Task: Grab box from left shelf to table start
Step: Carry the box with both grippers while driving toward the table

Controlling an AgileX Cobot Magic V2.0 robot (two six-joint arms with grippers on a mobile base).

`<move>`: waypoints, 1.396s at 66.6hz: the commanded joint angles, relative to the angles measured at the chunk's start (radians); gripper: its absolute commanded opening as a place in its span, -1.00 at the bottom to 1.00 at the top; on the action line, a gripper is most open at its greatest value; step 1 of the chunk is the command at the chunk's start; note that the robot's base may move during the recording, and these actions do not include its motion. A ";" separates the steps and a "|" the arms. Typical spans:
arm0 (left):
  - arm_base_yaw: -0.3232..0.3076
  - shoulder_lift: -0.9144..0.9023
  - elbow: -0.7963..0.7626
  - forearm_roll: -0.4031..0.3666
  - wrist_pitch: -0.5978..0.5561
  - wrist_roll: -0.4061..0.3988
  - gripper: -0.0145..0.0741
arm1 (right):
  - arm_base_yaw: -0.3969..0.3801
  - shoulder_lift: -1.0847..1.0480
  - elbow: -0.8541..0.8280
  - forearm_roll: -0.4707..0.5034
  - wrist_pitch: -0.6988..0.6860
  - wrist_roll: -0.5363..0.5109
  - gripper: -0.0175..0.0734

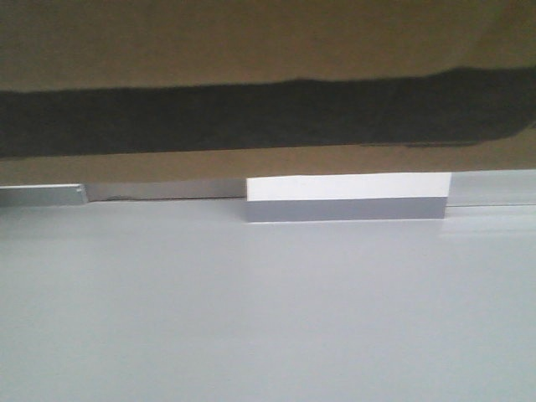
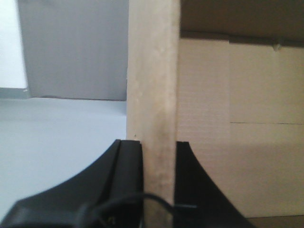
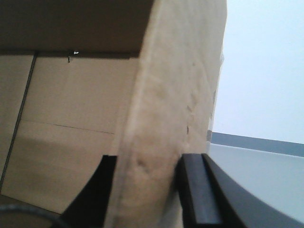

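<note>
Front view: the box fills the upper frame, brown with a black band, above a pale grey surface; whether the two touch is unclear.

Left wrist: the left gripper is narrowly closed, its fingers pinching the box's upright wall.

Right wrist: the right gripper likewise clamps a box wall.

The box is matt, rough corrugated cardboard; the grey surface looks smooth.
</note>
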 commanded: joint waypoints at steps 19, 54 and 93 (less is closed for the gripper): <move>-0.006 0.014 -0.038 0.026 -0.208 -0.016 -0.90 | -0.001 0.023 -0.031 -0.003 -0.142 -0.007 -0.47; -0.006 0.018 -0.038 0.033 -0.208 -0.016 -0.90 | -0.002 0.024 -0.030 -0.003 -0.140 -0.007 -0.47; -0.006 0.018 -0.038 0.033 -0.208 -0.016 -0.90 | -0.002 0.024 -0.030 -0.003 -0.141 -0.007 -0.47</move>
